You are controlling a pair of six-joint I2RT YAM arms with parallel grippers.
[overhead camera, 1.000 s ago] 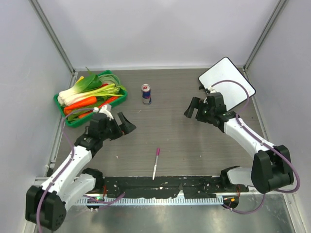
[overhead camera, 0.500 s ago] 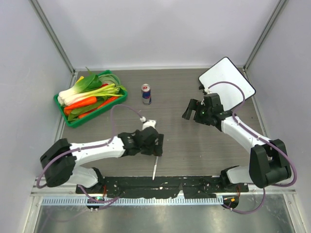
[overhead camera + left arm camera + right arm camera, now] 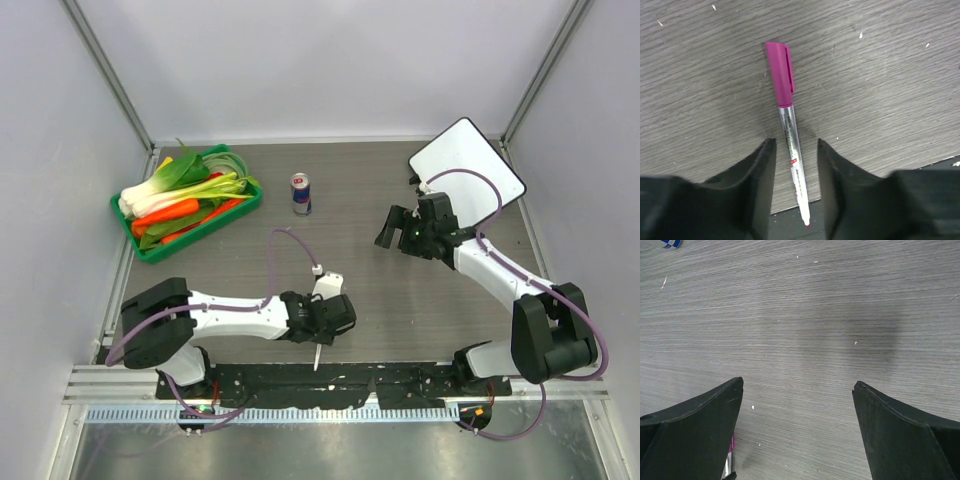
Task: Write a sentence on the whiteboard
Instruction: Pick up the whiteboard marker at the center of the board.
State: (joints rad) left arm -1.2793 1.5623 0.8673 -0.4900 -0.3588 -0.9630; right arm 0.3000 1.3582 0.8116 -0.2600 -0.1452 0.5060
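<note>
Left gripper [image 3: 795, 146]: jaws parted, low over the table [image 3: 890, 75], one finger on each side of the pink marker [image 3: 788, 122]. A narrow gap shows on both sides of the barrel, so nothing is clamped. The marker lies flat, cap pointing ahead of the fingertips.

Right gripper [image 3: 797, 390]: jaws spread wide, nothing between them, bare tabletop beneath. The whiteboard [image 3: 467, 170] lies flat behind this gripper's wrist, toward the far right corner, well apart from the marker.

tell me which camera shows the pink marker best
Left wrist: the marker lies whole on the table, pink cap to tip, between the left gripper's open fingers. Top external shows only a thin sliver poking out below that gripper. Right wrist catches just a pink speck at its bottom edge.
</note>
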